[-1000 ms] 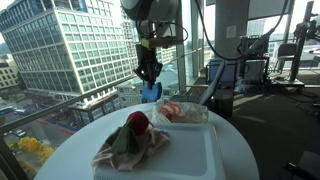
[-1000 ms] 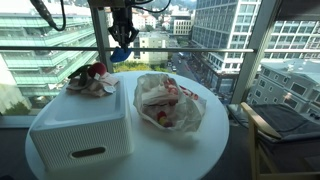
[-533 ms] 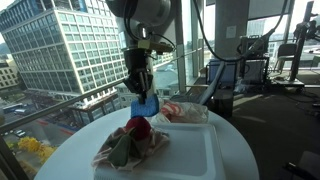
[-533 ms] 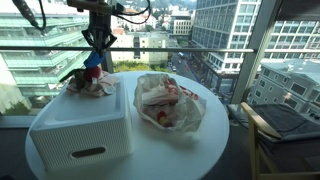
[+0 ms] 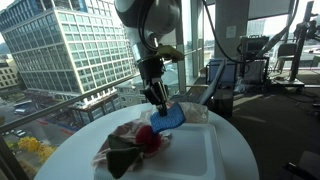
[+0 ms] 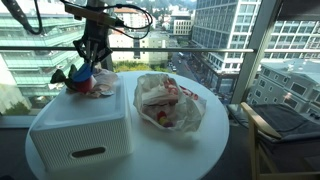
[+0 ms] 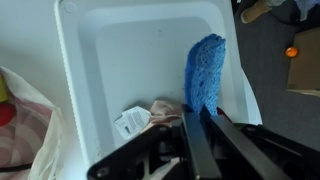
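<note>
Gripper [image 5: 157, 100] clamped shut on blue sponge [image 7: 205, 68], dangling over the white bin's [image 7: 140, 45] recessed top, near crumpled clothes [image 5: 128, 145]. My worry: if it slips here, it falls onto the bin.

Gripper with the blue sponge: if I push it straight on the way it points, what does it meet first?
Probably the white bin's recessed top, with the blue sponge that the gripper pinches landing first; the crumpled clothes lie just beside that line. Depth is hard to judge.
</note>
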`<action>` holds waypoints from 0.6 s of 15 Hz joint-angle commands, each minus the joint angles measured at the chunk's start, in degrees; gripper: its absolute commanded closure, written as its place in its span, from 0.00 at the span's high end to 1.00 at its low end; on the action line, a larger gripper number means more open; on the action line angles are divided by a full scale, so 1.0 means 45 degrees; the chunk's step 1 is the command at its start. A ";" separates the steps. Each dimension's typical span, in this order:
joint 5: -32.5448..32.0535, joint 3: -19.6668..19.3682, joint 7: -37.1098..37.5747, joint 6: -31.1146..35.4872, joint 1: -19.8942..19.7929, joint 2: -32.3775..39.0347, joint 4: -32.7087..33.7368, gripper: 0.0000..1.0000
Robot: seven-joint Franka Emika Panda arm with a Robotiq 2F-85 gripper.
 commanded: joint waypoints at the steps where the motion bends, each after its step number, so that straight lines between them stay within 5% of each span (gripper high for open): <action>1: 0.0178 0.0016 -0.0973 0.1267 -0.0354 -0.0283 -0.1742 0.03; 6: 0.0335 0.0259 -0.1988 0.4524 -0.0461 -0.0488 -0.3731 0.05; 7: 0.0235 0.0275 -0.2046 0.4842 -0.0461 -0.0531 -0.3892 0.34; 9: -0.0395 0.0175 -0.1626 0.5231 -0.0330 -0.0757 -0.4027 0.42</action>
